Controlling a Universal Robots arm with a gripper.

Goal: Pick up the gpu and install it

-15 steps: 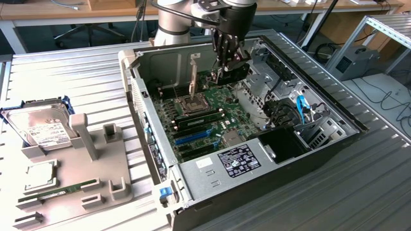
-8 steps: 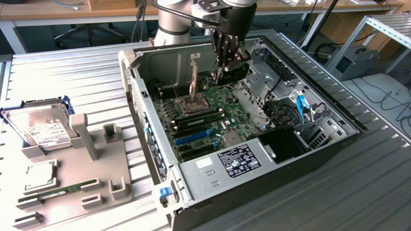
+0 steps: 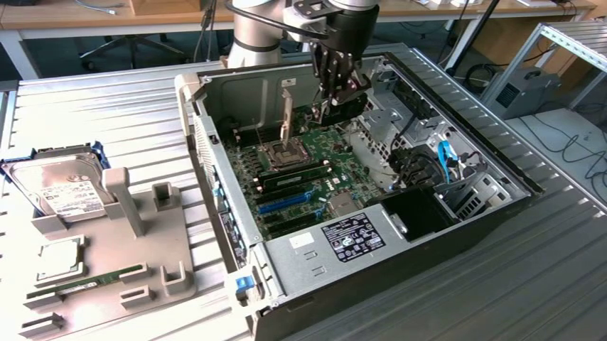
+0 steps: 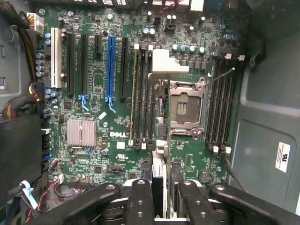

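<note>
One robot arm holds its black gripper point(image 3: 342, 89) over an open dark computer case point(image 3: 493, 213) lying on its side on a ribbed metal bench point(image 3: 531, 284). The gripper is pinching the gpu point(image 3: 347, 110), a slim dark expansion card that hangs from the fingers above the far end of the green motherboard point(image 3: 313, 170), clear of the slots and not yet seated.

From the wrist view, the gpu point(image 4: 160, 154) appears edge-on as a thin strip running out from between the gripper point(image 4: 161, 187) fingers. Beneath it lie the black memory slots point(image 4: 140, 93) and the open silver processor socket point(image 4: 187, 105). A long blue expansion slot point(image 4: 110, 70) sits well apart from the card, beside a small ribbed silver heatsink point(image 4: 81, 132).

On the exterior view's left, a grey plastic parts holder point(image 3: 133, 234) stands on the bench. It carries a silver hard drive with a blue frame point(image 3: 57, 188), a square silver processor chip point(image 3: 59, 259) and a thin green memory stick point(image 3: 81, 284). All three are well apart from the case.
</note>
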